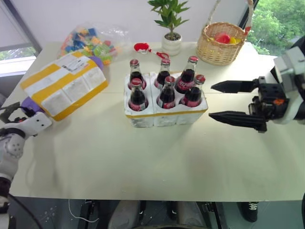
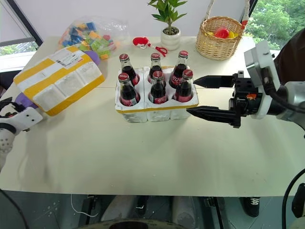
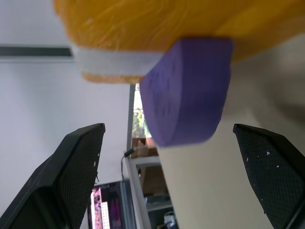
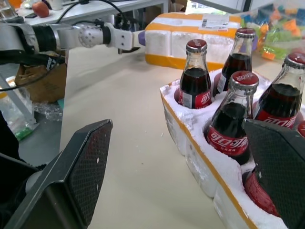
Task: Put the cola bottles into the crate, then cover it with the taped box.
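Looking down from the head camera, I take the crate [image 1: 164, 110] as my landmark: it sits mid-table with all six cola bottles [image 1: 167, 93] upright in its sockets, red caps up. To its left, well apart, lies the taped box [image 1: 64, 83], flat, with a purple block [image 2: 21, 101] sticking out at each end. My left gripper [image 2: 5, 109] sits at the table's left edge beside the left block, far from the crate. My right gripper [image 1: 228, 102] hovers just right of the crate, pointing toward it, fingers spread wide and holding nothing.

The left wrist view gives me what the head cannot: the purple block [image 3: 188, 93] from close up under the box's yellow tape, with my left fingers [image 3: 71, 167] standing wide on either side and nothing between them. The right wrist view shows the crate's yellow rim band [image 4: 200, 143] and the bottle labels from the side, with the left arm beside the box beyond.

Behind the crate I see red scissors [image 1: 145, 48], a potted plant [image 1: 170, 28], a wicker basket [image 1: 221, 45] with fruit, and further left a bag of colored blocks [image 1: 93, 40]. Nothing lies on the table between the box and the crate.
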